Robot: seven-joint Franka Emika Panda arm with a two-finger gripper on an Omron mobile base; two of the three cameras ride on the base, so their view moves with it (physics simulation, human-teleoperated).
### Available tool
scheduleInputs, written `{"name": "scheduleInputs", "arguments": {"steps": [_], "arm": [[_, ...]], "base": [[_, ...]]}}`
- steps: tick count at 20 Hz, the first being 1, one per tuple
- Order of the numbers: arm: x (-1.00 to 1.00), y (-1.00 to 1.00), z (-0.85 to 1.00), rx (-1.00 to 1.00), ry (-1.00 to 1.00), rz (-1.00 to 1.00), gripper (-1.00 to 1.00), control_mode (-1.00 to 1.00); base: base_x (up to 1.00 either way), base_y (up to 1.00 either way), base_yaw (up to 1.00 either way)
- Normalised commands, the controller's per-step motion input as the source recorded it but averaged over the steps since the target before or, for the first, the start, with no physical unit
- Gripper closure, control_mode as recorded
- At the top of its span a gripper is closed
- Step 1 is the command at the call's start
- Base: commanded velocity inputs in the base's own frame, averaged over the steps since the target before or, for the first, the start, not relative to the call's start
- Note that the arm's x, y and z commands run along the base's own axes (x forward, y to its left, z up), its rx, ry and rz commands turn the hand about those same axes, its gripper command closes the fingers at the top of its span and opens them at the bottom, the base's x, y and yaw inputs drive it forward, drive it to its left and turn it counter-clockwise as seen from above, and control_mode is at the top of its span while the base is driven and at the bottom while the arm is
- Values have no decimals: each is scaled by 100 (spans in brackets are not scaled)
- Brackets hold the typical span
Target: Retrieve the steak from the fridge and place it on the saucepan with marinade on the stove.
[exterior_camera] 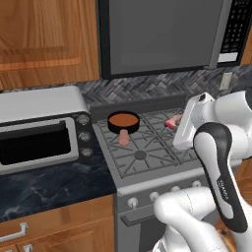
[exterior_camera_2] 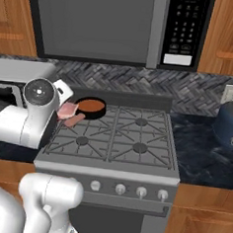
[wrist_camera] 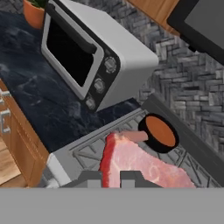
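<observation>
Hand view had gripper (wrist_camera: 111, 178) clamped on steak (wrist_camera: 135, 162) edge. Likely floppy, slick; deeper bite looked safer.

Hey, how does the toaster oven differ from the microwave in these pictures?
The toaster oven sits low on the dark counter left of the stove; the microwave hangs above the stove. The toaster oven has round knobs, the microwave a keypad. Both are grey with dark windows.

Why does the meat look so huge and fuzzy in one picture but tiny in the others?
In the hand view the steak sits right by the camera, so it looms big and soft-edged; in the left and right base views it's far off and small near the saucepan. Lighting is flat throughout, no glare.
</observation>
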Motion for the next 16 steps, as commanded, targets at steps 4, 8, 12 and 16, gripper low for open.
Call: {"name": "scheduleInputs", "arguments": {"steps": [4,8,12,16], "arm": [[56,17,-11,0,0,0,100,-100],[67,25,-1,0,0,0,100,-100],[59,14,0,-1,5,-1,100,-100],[44,1,-3,0,8,-6,100,-100]], "base": [[0,0,0],[0,0,0],[0,0,0],[0,0,0]]}}
